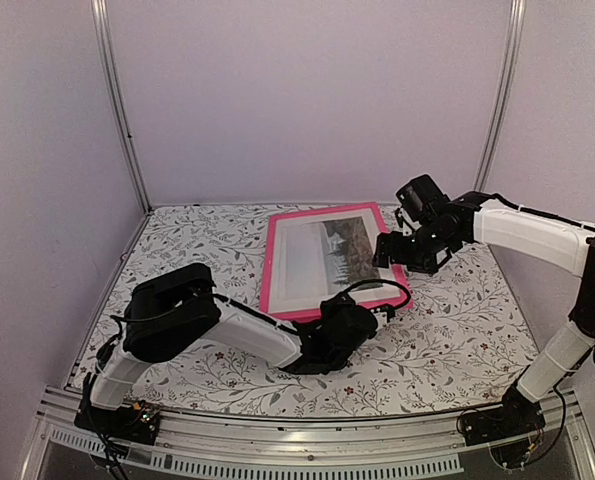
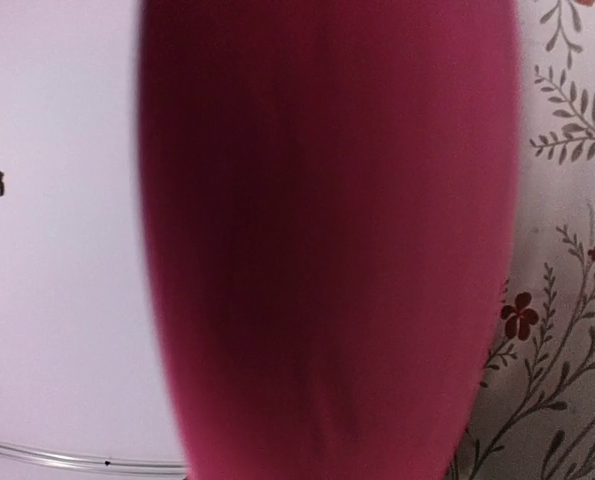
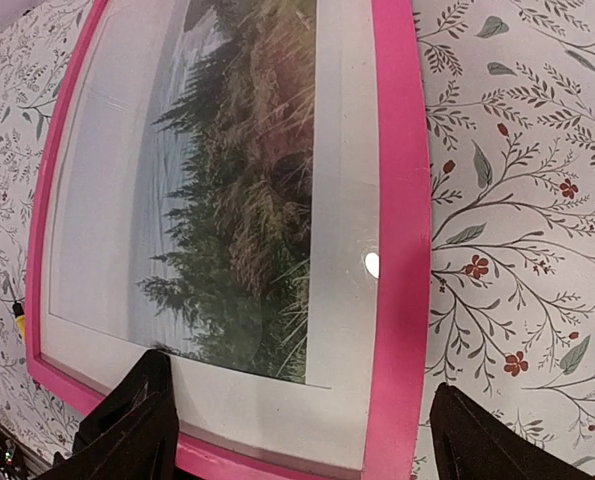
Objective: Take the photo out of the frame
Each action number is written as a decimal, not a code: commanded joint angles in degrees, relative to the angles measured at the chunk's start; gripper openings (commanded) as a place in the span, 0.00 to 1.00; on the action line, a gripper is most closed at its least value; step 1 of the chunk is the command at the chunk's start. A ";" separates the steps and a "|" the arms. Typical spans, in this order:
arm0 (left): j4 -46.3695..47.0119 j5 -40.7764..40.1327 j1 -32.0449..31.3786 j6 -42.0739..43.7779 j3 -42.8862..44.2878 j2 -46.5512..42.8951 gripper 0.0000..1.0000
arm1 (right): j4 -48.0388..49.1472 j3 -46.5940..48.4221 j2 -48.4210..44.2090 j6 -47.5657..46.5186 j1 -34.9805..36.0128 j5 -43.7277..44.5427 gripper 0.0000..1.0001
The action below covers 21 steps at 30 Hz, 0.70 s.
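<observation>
The frame [image 1: 267,268], bright pink, lies on the floral table with the photo [image 1: 327,255] in it, trees and pale sky inside a white border. My left gripper [image 1: 379,308] is at about the middle of the frame's near edge. In the left wrist view the blurred pink frame [image 2: 327,250] fills the middle and hides the fingers, so it looks shut on that edge. My right gripper [image 1: 390,258] hovers over the frame's right side. In the right wrist view the right gripper [image 3: 317,445] is open, its fingers [image 3: 127,430] wide apart on either side of a corner of the frame [image 3: 397,200] and photo [image 3: 237,200].
A floral cloth [image 1: 457,320] covers the table. Pale walls with metal posts [image 1: 122,110] close in the back and sides. The left arm lies low along the near side, and the right arm reaches in from the right.
</observation>
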 commanded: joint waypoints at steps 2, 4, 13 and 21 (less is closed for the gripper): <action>13.11 0.47 -0.02 -2.46 -1.42 -6.11 0.00 | 4.31 6.49 -3.16 -0.94 0.21 2.35 0.96; 13.46 1.40 0.13 -4.09 -1.70 -8.23 0.00 | 5.87 8.46 -4.02 -1.28 0.22 3.99 0.99; 10.74 5.30 0.33 -13.38 -0.95 -14.35 0.00 | 12.49 15.13 -7.74 -4.27 0.17 11.96 0.99; 1.76 6.74 -0.02 -30.67 1.41 -20.06 0.00 | 15.10 13.58 -12.47 -5.82 0.04 18.13 0.99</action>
